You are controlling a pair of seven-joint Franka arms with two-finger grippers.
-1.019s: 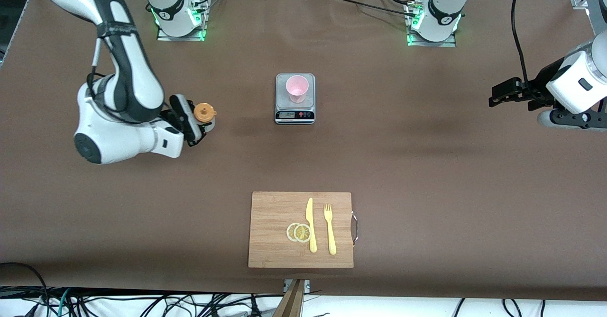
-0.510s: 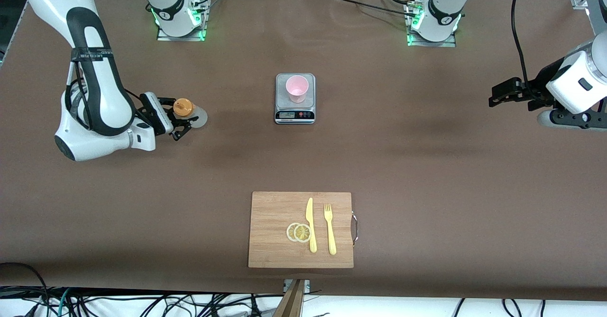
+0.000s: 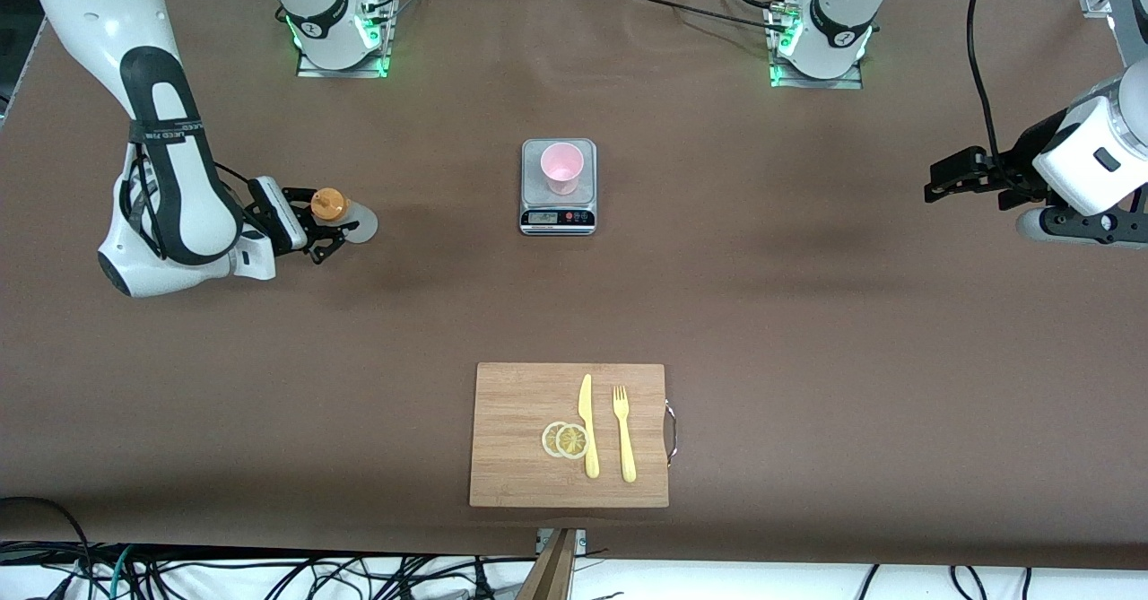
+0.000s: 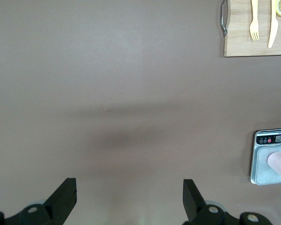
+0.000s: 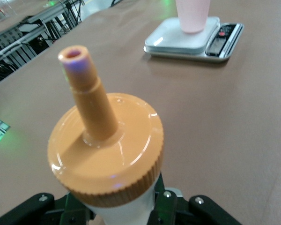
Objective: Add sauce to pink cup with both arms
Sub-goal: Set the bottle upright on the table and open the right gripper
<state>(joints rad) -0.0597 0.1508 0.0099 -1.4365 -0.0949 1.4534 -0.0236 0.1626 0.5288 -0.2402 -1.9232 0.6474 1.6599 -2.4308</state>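
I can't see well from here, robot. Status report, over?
Right pincer shut on sauce bottle, toward right arm's end. Left pincer open, waiting. Pink cup on scale. Path looks clear.

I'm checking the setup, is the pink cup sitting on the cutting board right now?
No, the pink cup stands on the kitchen scale, while the cutting board nearer the front camera holds only lemon slices, a knife and a fork.

Right tool [image 3: 323, 228] (clamped on the sauce [image 3: 341, 214]) carried it away from the pink cup [image 3: 561, 168], lower
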